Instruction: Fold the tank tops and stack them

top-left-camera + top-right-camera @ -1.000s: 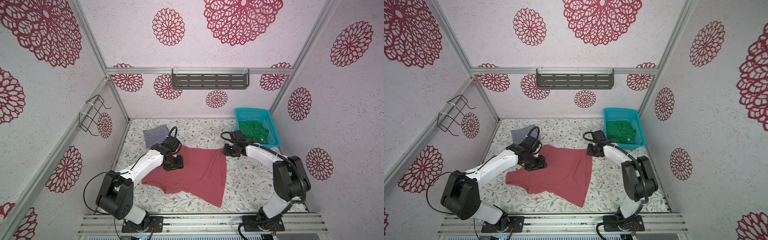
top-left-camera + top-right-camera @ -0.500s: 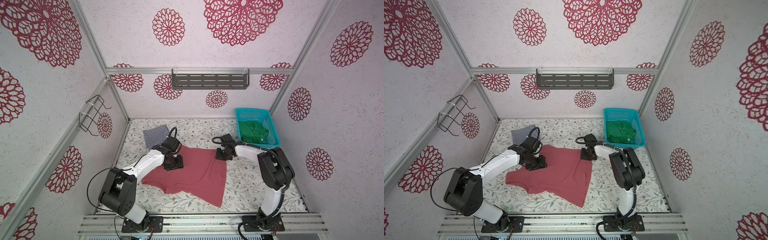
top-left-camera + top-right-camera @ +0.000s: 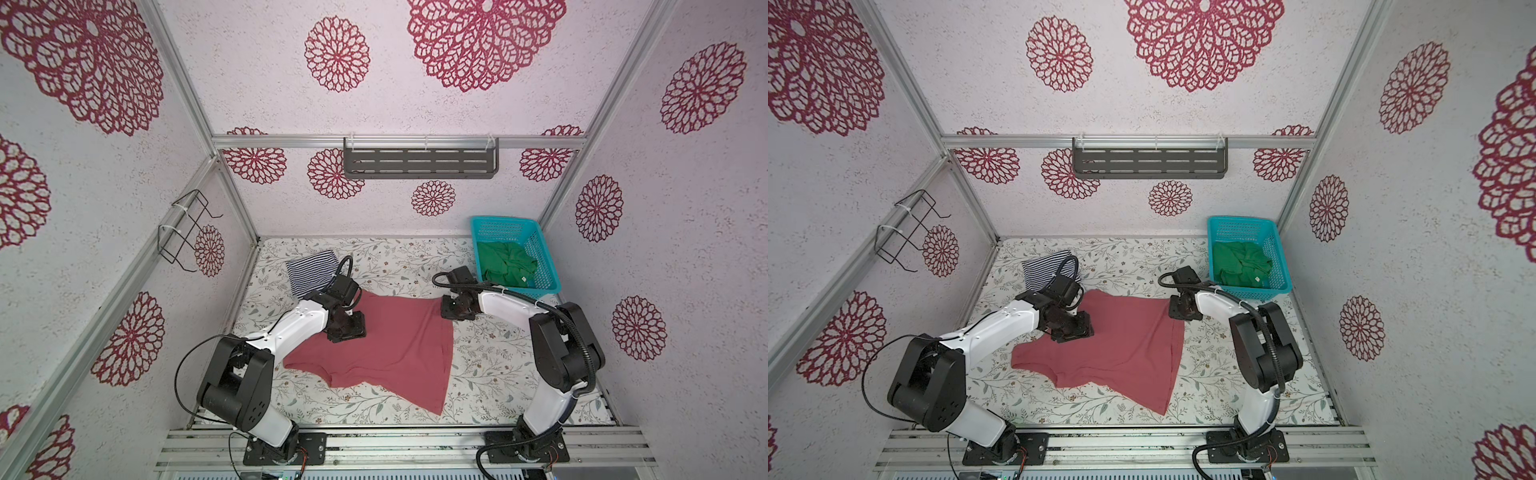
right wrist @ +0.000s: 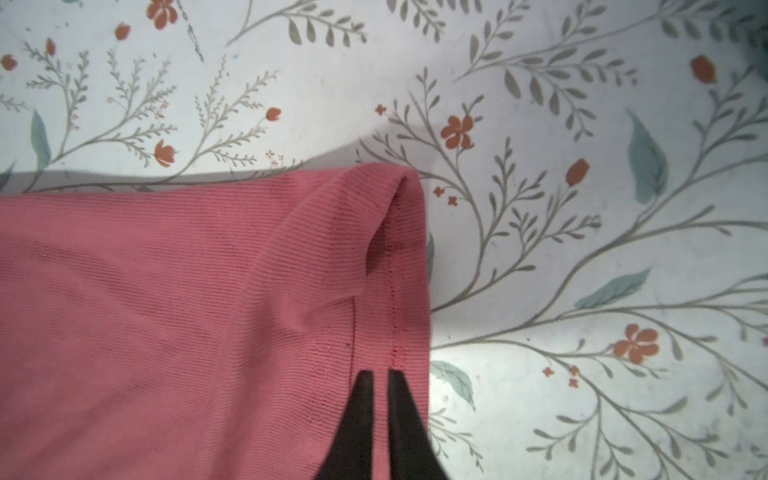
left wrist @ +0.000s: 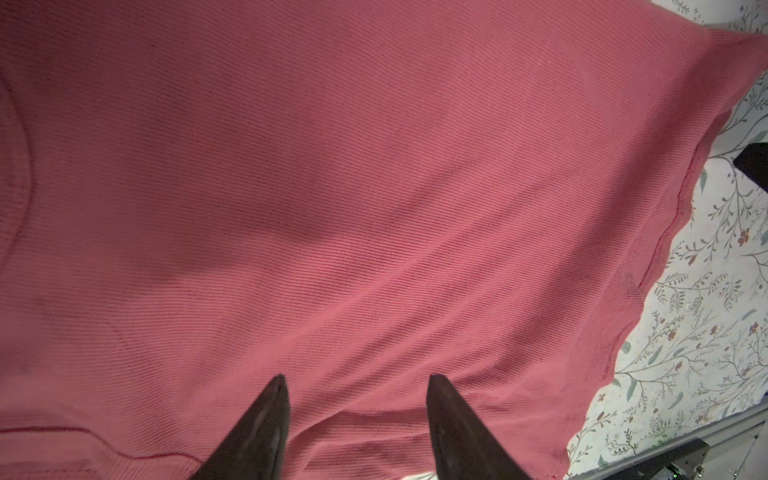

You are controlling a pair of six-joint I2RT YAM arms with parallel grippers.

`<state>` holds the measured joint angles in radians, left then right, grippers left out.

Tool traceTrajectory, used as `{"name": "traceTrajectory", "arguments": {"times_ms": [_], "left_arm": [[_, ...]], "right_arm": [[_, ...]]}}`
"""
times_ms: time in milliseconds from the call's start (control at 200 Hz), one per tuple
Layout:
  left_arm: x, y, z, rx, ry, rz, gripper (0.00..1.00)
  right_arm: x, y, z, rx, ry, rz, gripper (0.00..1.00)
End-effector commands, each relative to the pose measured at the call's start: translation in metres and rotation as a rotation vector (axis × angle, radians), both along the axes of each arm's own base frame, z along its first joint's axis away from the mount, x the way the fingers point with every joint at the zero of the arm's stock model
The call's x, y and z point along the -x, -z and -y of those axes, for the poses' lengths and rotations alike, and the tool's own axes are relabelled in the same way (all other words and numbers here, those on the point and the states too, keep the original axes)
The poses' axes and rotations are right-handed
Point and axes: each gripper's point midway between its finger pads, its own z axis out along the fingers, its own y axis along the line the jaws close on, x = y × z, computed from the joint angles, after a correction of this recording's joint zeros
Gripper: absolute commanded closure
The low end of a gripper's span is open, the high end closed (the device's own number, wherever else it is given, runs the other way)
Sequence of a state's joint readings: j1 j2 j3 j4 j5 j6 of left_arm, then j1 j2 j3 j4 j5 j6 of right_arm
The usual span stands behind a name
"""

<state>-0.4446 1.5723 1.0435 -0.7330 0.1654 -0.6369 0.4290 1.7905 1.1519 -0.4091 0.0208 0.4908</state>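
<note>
The red-pink tank top (image 3: 399, 345) (image 3: 1129, 345) lies spread on the floral table in both top views. My left gripper (image 3: 347, 332) (image 5: 357, 378) is open, its fingertips hovering over the top's left part (image 5: 374, 187). My right gripper (image 3: 453, 311) (image 4: 380, 372) is slightly open at the hem at the top's far right corner (image 4: 166, 311), which rises in a small ridge. The striped tank top (image 3: 311, 274) (image 3: 1042, 270) lies folded at the far left, partly behind the left arm. The green tank top (image 3: 505, 266) (image 3: 1241, 262) sits crumpled in the basket.
The teal mesh basket (image 3: 540, 253) (image 3: 1277, 257) stands at the far right corner. A grey shelf (image 3: 419, 162) hangs on the back wall and a wire rack (image 3: 187, 232) on the left wall. Floral table cover (image 3: 498, 374) shows right of the red-pink top.
The right arm's elbow swung in toward the middle and came back out; its gripper stayed at the red-pink top's far right corner. The left arm has hardly moved.
</note>
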Motion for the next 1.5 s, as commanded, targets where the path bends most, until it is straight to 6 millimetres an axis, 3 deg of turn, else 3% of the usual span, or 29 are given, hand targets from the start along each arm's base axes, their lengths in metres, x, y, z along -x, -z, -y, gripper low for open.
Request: {"name": "traceTrajectory", "arguments": {"times_ms": [0,275,490,661,751,956,1121,1216,1361,1496], "left_arm": [[-0.007,0.001,0.000,0.011,-0.007,0.018,0.43],[-0.002,0.003,-0.003,0.007,-0.016,0.015,0.44],[-0.002,0.006,-0.002,0.010,-0.019,0.007,0.44],[-0.002,0.007,-0.002,0.007,-0.013,0.003,0.44],[-0.003,0.009,-0.002,0.006,-0.014,0.000,0.44],[-0.003,0.015,-0.001,0.003,-0.014,-0.007,0.44],[-0.013,0.007,0.002,0.000,0.000,0.014,0.45],[-0.021,0.000,0.005,0.002,0.012,0.035,0.45],[-0.048,-0.006,0.016,0.011,0.029,0.087,0.45],[-0.086,0.013,0.030,0.000,0.030,0.112,0.46]], "right_arm": [[-0.003,-0.006,-0.013,-0.030,-0.030,0.008,0.80],[-0.007,0.007,-0.022,-0.030,-0.047,-0.011,0.78],[-0.007,0.012,-0.019,0.004,-0.044,-0.025,0.89],[-0.007,0.002,-0.014,0.036,-0.044,-0.012,1.00],[-0.006,-0.003,-0.011,0.049,-0.043,-0.005,1.00],[0.005,0.000,0.017,0.114,-0.002,-0.032,1.00],[0.008,0.002,0.033,0.127,0.014,-0.033,1.00],[0.001,-0.016,0.015,0.047,-0.018,0.017,1.00],[0.005,-0.020,-0.021,0.003,-0.086,0.027,0.75],[0.005,-0.006,-0.047,-0.012,-0.108,0.004,0.77]]}}
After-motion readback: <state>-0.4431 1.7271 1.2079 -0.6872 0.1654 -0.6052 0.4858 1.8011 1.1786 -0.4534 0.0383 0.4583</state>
